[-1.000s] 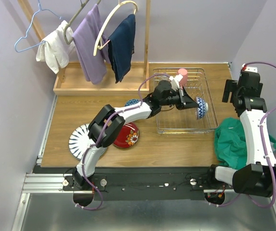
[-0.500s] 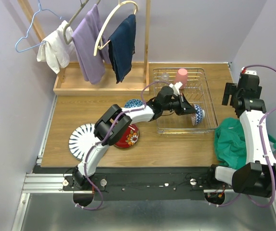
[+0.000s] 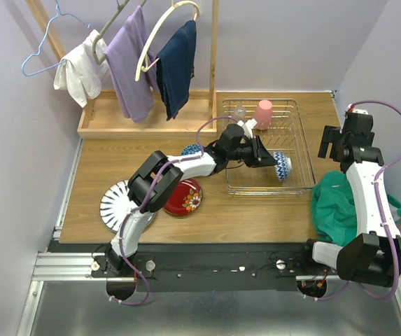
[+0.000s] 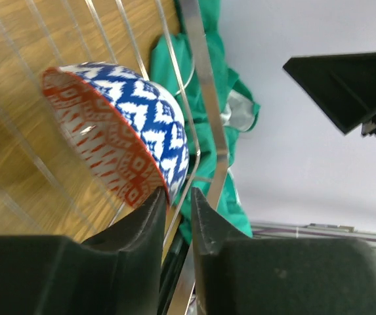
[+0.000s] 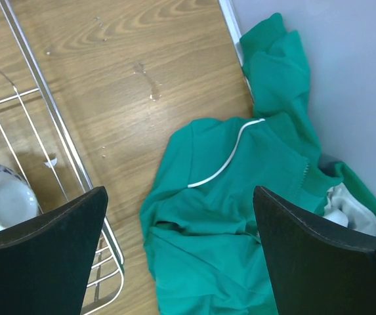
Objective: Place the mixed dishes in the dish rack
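My left pincer (image 4: 176, 197) is only narrowly parted with nothing between its fingers, and the blue-white bowl (image 4: 125, 128) lies tipped on its side in the dish rack (image 4: 204, 98), just right of my fingertips, near the rack's right wall.

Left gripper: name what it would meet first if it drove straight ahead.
The bowl, its rim right at the left gripper's tips; past it, likely the rack's side wall.
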